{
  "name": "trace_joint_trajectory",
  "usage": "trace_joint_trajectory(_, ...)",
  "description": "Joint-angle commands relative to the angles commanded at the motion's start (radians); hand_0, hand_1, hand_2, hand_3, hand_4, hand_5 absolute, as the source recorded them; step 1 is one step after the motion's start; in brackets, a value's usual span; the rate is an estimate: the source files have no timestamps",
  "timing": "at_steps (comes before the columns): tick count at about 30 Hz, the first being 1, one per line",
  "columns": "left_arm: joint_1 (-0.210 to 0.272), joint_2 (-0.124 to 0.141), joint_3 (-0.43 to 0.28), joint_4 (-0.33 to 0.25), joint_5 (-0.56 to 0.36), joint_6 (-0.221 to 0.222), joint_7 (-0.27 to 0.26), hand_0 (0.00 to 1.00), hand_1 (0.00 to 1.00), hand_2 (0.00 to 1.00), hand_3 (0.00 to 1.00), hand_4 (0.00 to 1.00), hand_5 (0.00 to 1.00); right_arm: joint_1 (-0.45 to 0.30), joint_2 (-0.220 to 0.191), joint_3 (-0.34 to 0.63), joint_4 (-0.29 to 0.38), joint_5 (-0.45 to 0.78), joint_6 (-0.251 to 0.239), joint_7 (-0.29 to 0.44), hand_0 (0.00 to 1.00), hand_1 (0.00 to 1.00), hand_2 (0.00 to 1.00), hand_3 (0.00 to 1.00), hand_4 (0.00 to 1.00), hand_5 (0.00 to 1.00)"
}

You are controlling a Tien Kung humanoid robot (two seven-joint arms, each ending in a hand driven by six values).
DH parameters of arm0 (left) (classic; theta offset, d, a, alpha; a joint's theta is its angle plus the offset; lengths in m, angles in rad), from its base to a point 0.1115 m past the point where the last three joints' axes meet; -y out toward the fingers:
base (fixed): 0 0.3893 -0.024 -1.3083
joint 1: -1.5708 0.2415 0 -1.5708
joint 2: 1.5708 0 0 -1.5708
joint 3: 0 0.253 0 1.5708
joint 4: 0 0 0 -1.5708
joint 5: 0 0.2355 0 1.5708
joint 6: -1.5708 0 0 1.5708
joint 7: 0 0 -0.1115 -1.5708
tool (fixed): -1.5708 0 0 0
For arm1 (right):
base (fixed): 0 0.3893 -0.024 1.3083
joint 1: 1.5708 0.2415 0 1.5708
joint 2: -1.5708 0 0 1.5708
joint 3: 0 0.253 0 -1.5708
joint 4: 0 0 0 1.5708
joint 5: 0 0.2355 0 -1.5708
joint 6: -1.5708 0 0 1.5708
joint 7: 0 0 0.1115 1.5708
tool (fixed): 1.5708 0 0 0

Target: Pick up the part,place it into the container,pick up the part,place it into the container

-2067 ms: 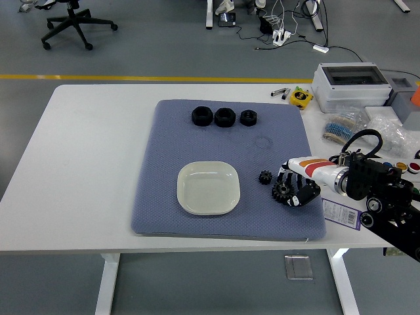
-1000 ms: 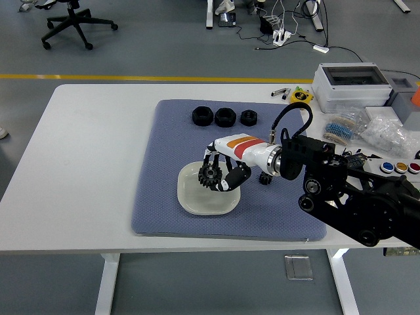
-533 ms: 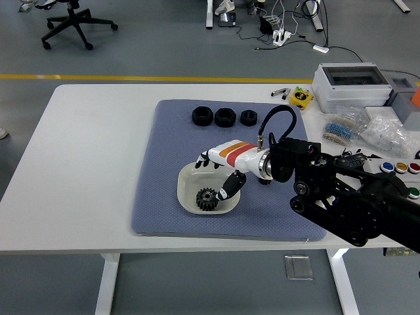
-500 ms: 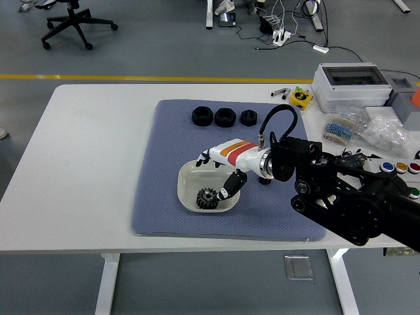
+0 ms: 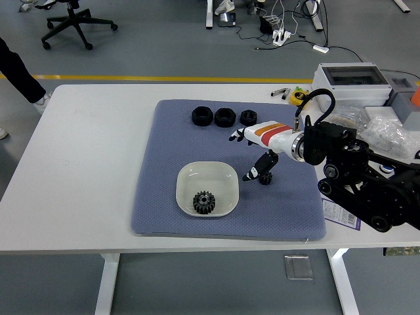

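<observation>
I'm hovering the right hand, fingers spread and empty, just above the small gear right of the dish, which is already holding the big gear.

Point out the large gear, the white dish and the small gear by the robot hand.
large gear (image 5: 203, 202), head view, on its hub.
white dish (image 5: 226, 173), head view, on its far right rim.
small gear (image 5: 266, 178), head view, on its visible top.

- desk: white
- mat: blue-grey, fine dotted weave
- dish: cream
- gear: black
- robot hand: white shell, orange and red stripes, black fingers
- floor stripe, upper frame: yellow
</observation>
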Motion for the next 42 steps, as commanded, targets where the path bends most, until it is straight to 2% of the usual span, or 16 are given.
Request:
trace_joint_trajectory(3,0.001,0.0,0.002,0.0,-0.001,-0.001,0.001,0.815,0.78,0.831,0.569,0.483,0.713,-0.007,0.007,-0.02,-0.043,0.035,-0.015,0.004,0.556,0.621,0.699,0.673,0.997,0.261)
trace_joint_trajectory(4,0.002,0.0,0.003,0.0,-0.002,-0.001,0.001,0.815,0.782,0.83,0.57,0.48,0.709,-0.009,0.013,-0.029,-0.062,0.054,-0.018,0.003,0.528,0.593,0.617,0.515,0.798,0.176)
trace_joint_trajectory(9,0.003,-0.002,0.004,0.0,-0.002,0.0,0.002,0.815,0.782,0.83,0.57,0.48,0.709,-0.018,0.04,-0.058,-0.126,0.098,-0.044,0.009,0.528,0.593,0.617,0.515,0.798,0.176)
trace_joint_trajectory(10,0.003,-0.002,0.004,0.0,-0.002,0.0,0.002,0.814,0.781,0.83,0.57,0.48,0.71,-0.019,0.042,-0.063,-0.133,0.1,-0.051,0.013,0.506,0.546,0.574,0.498,0.718,0.142)
trace_joint_trajectory(21,0.0,-0.004,0.006,0.0,-0.007,0.001,0.001,0.814,0.781,0.831,0.57,0.479,0.71,-0.023,0.054,-0.089,-0.194,0.122,-0.087,0.028,0.488,0.521,0.552,0.487,0.695,0.146)
trace_joint_trajectory(34,0.001,-0.005,-0.002,0.0,0.003,-0.002,0.003,0.815,0.782,0.832,0.569,0.48,0.716,-0.036,0.041,-0.083,-0.193,0.143,-0.046,0.02,0.479,0.519,0.552,0.497,0.692,0.146)
trace_joint_trajectory(35,0.001,-0.005,-0.002,0.0,0.003,-0.002,0.003,0.815,0.782,0.83,0.569,0.481,0.716,-0.037,0.04,-0.083,-0.193,0.144,-0.043,0.019,0.425,0.495,0.548,0.497,0.683,0.136)
trace_joint_trajectory(40,0.002,-0.005,-0.008,0.0,0.009,-0.003,0.003,0.815,0.782,0.83,0.569,0.481,0.716,-0.039,0.04,-0.088,-0.19,0.152,-0.028,0.019,0.425,0.495,0.548,0.497,0.683,0.136)
trace_joint_trajectory(41,0.002,-0.006,-0.009,0.0,0.01,-0.003,0.004,0.815,0.782,0.831,0.569,0.481,0.718,-0.04,0.041,-0.089,-0.189,0.156,-0.024,0.021,0.287,0.409,0.474,0.47,0.629,0.11)
trace_joint_trajectory(42,0.002,-0.006,-0.01,0.0,0.011,-0.004,0.004,0.815,0.782,0.831,0.569,0.481,0.718,-0.041,0.041,-0.09,-0.188,0.16,-0.022,0.021,0.287,0.409,0.474,0.47,0.629,0.11)
